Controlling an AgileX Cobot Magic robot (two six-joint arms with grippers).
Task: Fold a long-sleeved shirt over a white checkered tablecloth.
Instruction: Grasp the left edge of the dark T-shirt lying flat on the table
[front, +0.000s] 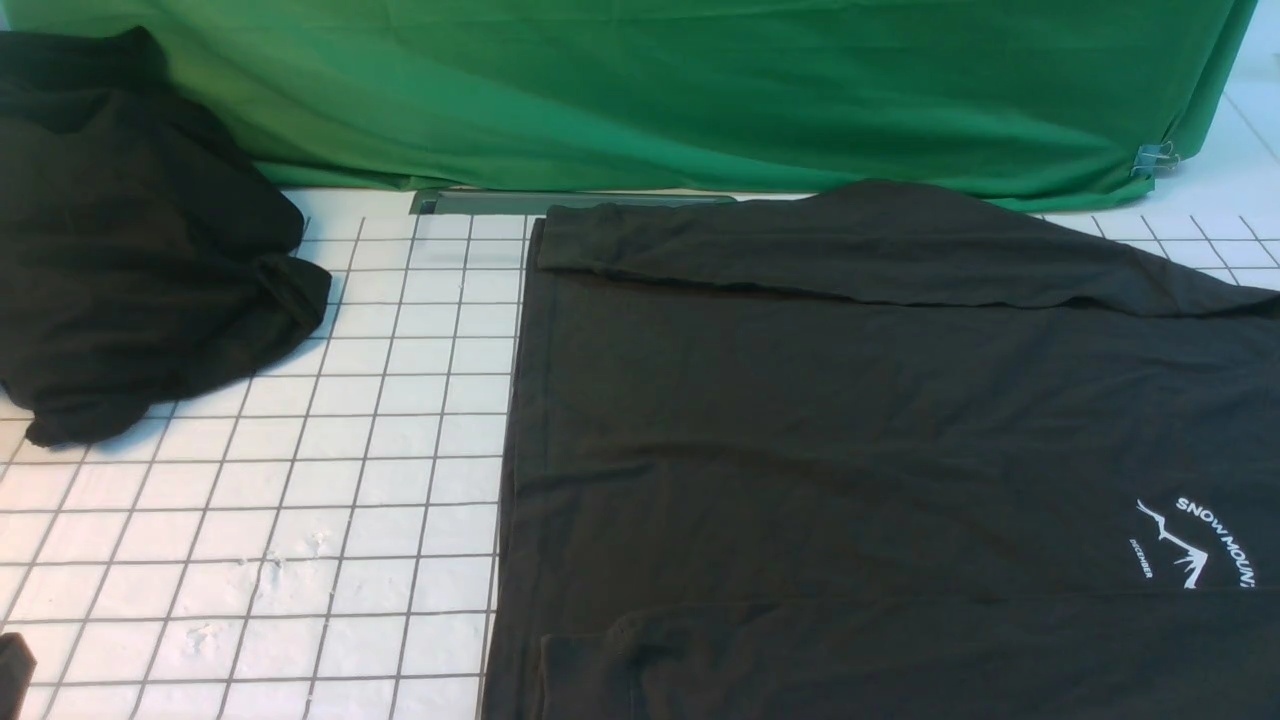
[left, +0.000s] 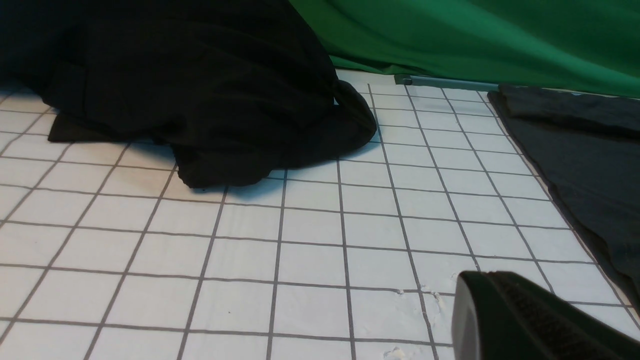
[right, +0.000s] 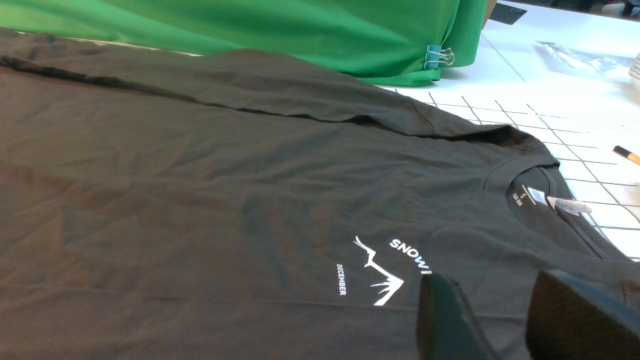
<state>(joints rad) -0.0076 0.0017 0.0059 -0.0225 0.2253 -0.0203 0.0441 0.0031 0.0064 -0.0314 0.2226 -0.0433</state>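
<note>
The charcoal long-sleeved shirt lies flat on the right half of the white checkered tablecloth. Its white mountain logo faces up. One sleeve is folded across the far edge of the body, and another fold lies along the near edge. In the right wrist view my right gripper hovers open over the shirt's chest, between the logo and the collar, with nothing between its fingers. My left gripper is shut and empty over bare tablecloth, left of the shirt's hem. Its tip shows at the front view's lower left corner.
A deeper-black bundle of cloth is heaped at the far left of the table. A green cloth backdrop hangs behind, held by a binder clip. A metal bar lies at its foot. A pencil lies beyond the collar.
</note>
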